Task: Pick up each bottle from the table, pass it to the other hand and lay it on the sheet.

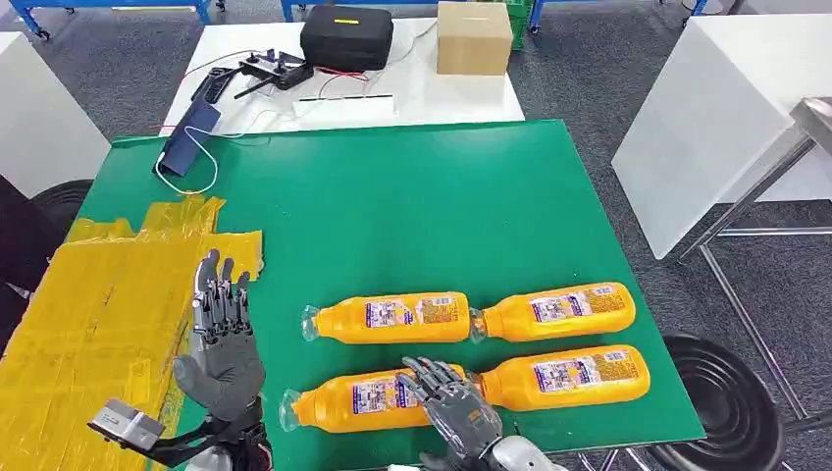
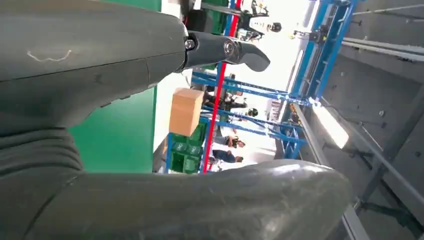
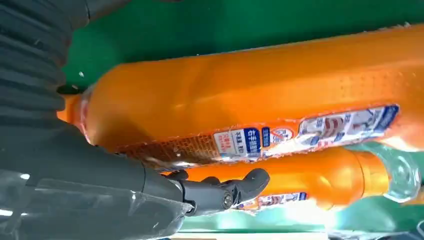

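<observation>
Right hand point(image 1: 453, 402) rests over the near-left bottle point(image 1: 363, 400), fingers draped on it — I can't tell if it's gripped. Left hand point(image 1: 221, 343) is up, fingers spread, holding nothing, beside the yellow sheet point(image 1: 88, 324). Four bottles on green table point(image 1: 412, 216).

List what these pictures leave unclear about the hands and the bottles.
- Right hand lies over the near-left bottle in the head view; whether its fingers grip it is unclear, since they hide the contact.
- Right wrist view: that bottle runs past the picture's edge, and the label print is too blurred to read.
- Left wrist view: the sheet is out of frame.
- Head view: bottle label print is too small to read.
</observation>
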Motion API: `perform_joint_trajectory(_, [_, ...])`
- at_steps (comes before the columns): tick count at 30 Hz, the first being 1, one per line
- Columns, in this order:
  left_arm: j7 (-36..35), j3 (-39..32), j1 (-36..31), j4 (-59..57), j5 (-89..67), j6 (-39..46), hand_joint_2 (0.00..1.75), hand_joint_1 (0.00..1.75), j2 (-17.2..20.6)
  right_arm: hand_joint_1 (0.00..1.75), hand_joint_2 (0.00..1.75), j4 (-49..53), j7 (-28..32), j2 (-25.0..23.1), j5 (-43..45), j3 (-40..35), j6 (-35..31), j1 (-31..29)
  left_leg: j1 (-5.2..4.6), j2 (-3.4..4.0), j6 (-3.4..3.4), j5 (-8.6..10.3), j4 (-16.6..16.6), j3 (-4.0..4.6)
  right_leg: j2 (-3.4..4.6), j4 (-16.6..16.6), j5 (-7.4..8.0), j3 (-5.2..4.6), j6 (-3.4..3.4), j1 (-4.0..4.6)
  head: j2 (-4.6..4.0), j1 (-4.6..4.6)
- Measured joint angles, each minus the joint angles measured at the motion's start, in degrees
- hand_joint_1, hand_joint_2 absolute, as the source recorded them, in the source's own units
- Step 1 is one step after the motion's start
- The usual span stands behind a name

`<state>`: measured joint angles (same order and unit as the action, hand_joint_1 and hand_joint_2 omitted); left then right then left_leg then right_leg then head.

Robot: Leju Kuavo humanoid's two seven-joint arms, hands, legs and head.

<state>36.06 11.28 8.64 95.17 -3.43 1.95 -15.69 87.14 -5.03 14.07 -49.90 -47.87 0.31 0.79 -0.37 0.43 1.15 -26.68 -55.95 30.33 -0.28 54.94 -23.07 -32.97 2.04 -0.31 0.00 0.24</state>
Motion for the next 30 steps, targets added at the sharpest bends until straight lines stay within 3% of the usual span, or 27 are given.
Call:
perform_joint_trajectory(1, [0.0, 0.13, -0.06, -0.15, 0.04, 0.0, 0.0, 0.0, 0.02, 1.33, 1.75, -0.48, 0.09, 0.15, 0.02, -0.17, 0.5, -0.52, 0.0, -0.01, 0.0, 0.0, 0.0, -0.04, -0.01, 0.0, 0.0, 0.04, 0.0, 0.0, 0.0, 0.04])
perform_joint_trajectory(3, [0.02, 0.39, -0.13, -0.44, 0.07, 0.0, 0.0, 0.0, 0.02, 1.59, 1.75, -1.11, 0.2, 0.42, 0.02, -0.48, 1.22, -1.48, 0.0, -0.01, 0.0, 0.0, 0.0, -0.06, 0.0, 0.0, 0.0, 0.07, 0.0, 0.0, 0.0, 0.02])
perform_joint_trajectory(5, [0.02, 0.72, -0.26, -0.81, 0.18, 0.0, 0.0, 0.0, 0.0, 1.68, 1.75, -2.08, 0.24, 0.72, 0.26, -0.9, 2.53, -2.83, 0.0, 0.04, 0.0, 0.0, 0.0, -0.13, 0.02, -0.01, 0.0, 0.11, 0.0, 0.0, 0.0, 0.02])
perform_joint_trajectory(7, [0.02, 1.01, -0.49, -1.09, 0.59, 0.0, 0.0, 0.0, 0.02, 1.54, 1.75, -3.08, 0.31, 1.29, 0.94, -1.36, 3.96, -3.9, -0.01, 0.05, 0.01, -0.01, 0.0, -0.18, 0.04, -0.02, 0.0, 0.16, 0.0, -0.01, 0.0, 0.02])
perform_joint_trajectory(9, [0.02, 1.33, -0.76, -1.36, 0.68, 0.0, 0.0, 0.0, 0.0, 1.52, 1.75, -3.82, 1.2, 2.04, 2.1, -1.42, 4.46, -4.78, -0.03, 0.02, 0.02, -0.01, 0.0, -0.2, 0.02, -0.02, 0.0, 0.18, 0.01, -0.02, 0.0, 0.02])
perform_joint_trajectory(11, [0.02, 1.44, -0.92, -1.71, 0.81, 0.02, 0.0, 0.0, 0.0, 1.71, 1.75, -4.13, 1.49, 2.69, 2.51, -1.84, 4.7, -5.34, -0.03, 0.02, 0.02, -0.01, 0.0, -0.22, 0.03, -0.02, 0.0, 0.2, 0.01, -0.02, 0.0, 0.02])
perform_joint_trajectory(24, [0.02, 2.36, -1.09, -2.43, 1.79, 0.37, 0.0, 0.0, 0.02, 1.75, 1.75, -4.44, 1.09, 4.57, 5.77, -3.21, 5.75, -7.14, -0.08, 0.02, 0.04, -0.03, 0.0, -0.25, 0.03, -0.02, 0.0, 0.21, 0.02, -0.08, 0.0, 0.02])
perform_joint_trajectory(27, [0.02, 2.27, -1.11, -2.54, 2.56, 3.59, 0.0, 0.0, 0.0, 1.75, 1.75, -4.76, 1.27, 3.93, 7.79, -3.06, 3.0, -6.39, -0.07, 0.01, 0.04, -0.03, 0.0, -0.27, 0.02, -0.02, -0.01, 0.26, 0.02, -0.07, 0.0, 0.02])
perform_joint_trajectory(29, [0.59, 1.97, -0.8, -2.3, 2.97, 9.33, 0.0, 0.0, -0.02, 1.75, 1.75, -4.81, 2.34, 1.78, 10.72, -1.86, -2.42, -4.35, -0.04, 0.0, 0.04, -0.03, 0.0, -0.22, 0.02, -0.01, -0.01, 0.26, 0.02, -0.06, 0.0, 0.02])
perform_joint_trajectory(30, [0.94, 1.54, -0.47, -1.92, 2.97, 11.88, 1.75, 0.0, -0.13, 1.75, 1.75, -4.7, 2.97, 0.7, 12.03, -1.4, -5.66, -3.16, -0.04, 0.0, 0.03, -0.03, 0.0, -0.17, 0.02, -0.01, -0.01, 0.21, 0.01, -0.06, 0.0, 0.02])
